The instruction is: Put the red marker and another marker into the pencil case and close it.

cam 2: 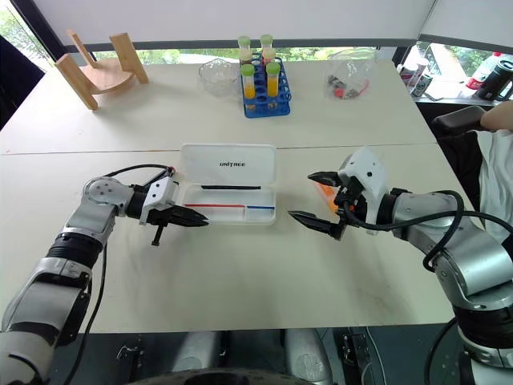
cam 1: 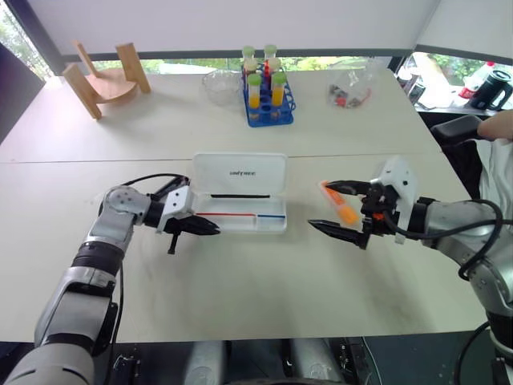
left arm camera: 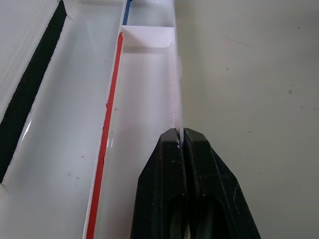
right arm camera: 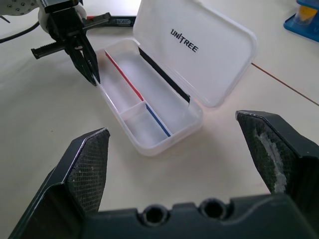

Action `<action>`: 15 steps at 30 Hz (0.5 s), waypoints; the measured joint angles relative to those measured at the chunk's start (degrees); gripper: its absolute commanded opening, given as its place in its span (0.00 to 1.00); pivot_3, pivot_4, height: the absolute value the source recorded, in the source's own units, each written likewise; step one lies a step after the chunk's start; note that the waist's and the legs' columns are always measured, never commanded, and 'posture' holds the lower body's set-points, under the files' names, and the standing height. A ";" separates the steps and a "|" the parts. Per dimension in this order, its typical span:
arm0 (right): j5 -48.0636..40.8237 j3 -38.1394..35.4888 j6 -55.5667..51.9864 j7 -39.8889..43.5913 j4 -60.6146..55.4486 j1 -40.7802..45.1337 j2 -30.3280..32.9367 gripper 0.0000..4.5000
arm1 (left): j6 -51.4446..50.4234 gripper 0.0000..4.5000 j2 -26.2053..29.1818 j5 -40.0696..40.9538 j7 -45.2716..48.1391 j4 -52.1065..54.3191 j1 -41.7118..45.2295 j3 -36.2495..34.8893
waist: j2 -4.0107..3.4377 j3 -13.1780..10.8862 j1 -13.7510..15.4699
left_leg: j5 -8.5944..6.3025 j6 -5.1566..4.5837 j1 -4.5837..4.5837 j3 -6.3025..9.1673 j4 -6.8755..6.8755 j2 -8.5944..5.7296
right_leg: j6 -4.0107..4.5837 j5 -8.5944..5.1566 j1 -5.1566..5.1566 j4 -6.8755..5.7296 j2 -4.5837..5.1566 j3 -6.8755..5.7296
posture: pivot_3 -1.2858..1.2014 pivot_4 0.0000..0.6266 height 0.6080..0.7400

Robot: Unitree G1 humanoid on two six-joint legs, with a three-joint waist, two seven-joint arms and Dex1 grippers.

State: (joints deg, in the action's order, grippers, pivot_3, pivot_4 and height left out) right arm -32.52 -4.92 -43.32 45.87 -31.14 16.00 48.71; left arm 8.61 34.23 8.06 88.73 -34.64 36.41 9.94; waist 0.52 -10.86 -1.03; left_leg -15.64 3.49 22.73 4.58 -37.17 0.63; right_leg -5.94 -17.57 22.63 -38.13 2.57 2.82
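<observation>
Presently, risk first: left gripper (left arm camera: 182,144) pinches near wall of the pencil case (cam 1: 240,172); a pull could drag or tip light case. Red marker lies on table behind left gripper, so first insertion is not yet done. Left claw: fingers pressed together on thin wall at case's 8 o'clock corner. Right gripper (cam 1: 341,207) spread wide, nothing between fingers, at 3 o'clock of case, apart. Orange marker (cam 1: 346,212) lies just behind it on table (cam 1: 240,273). Case lid up, tray empty.

Bright, even daylight from the far windows — soft shadows, sharp focus, slight glare on the table (cam 1: 240,281).
</observation>
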 measured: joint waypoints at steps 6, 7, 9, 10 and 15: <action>0.43 0.70 0.31 0.59 1.25 0.97 -0.04 1.00 | -7.41 0.51 0.94 1.10 -1.31 6.96 -3.56 0.05 | -0.01 0.00 -0.02 | 0.00 0.00 -0.03 0.01 -0.01 0.00 | 0.00 0.00 -0.02 -0.02 0.00 0.00 | 0.52 0.24 1.00; 0.49 0.88 0.37 0.65 1.32 1.15 -0.08 1.00 | -8.24 0.62 1.38 1.37 -1.49 8.41 -4.34 0.04 | -0.01 0.00 -0.03 | 0.00 0.00 -0.04 0.01 -0.01 0.00 | 0.00 0.00 -0.02 -0.03 0.00 0.00 | 0.52 0.24 1.00; 0.74 1.38 0.47 0.84 1.55 1.41 -0.09 1.00 | -9.68 0.84 2.23 1.92 -2.00 11.23 -5.60 -0.10 | -0.01 0.00 0.01 | 0.00 0.00 -0.09 0.02 -0.01 0.01 | 0.00 0.00 -0.07 -0.04 0.00 0.00 | 0.52 0.24 1.00; 0.78 1.67 0.49 1.03 1.64 1.59 -0.11 1.00 | -10.76 0.95 3.03 2.40 -2.63 13.46 -6.69 -0.28 | -0.01 0.00 -0.02 | 0.00 0.00 -0.09 0.02 -0.01 0.01 | 0.00 0.00 -0.07 -0.03 0.00 0.00 | 0.52 0.24 1.00; 0.85 2.08 0.96 1.82 2.37 2.24 -0.18 1.00 | -20.74 0.99 8.57 8.92 -5.96 29.47 -11.23 -6.38 | 0.03 -0.03 -0.08 | 0.00 0.00 -0.06 0.04 0.02 0.08 | 0.01 0.00 -0.04 -0.03 -0.02 0.00 | 0.52 0.24 1.00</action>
State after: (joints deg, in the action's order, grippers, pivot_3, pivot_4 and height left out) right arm -31.68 -2.84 -42.36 47.69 -28.77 18.24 48.53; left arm -12.13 42.80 16.99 82.78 -5.16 25.17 3.56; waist 0.55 -10.89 -1.11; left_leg -15.64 3.50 22.68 4.62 -37.15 0.71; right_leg -5.93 -17.57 22.58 -38.16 2.56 2.82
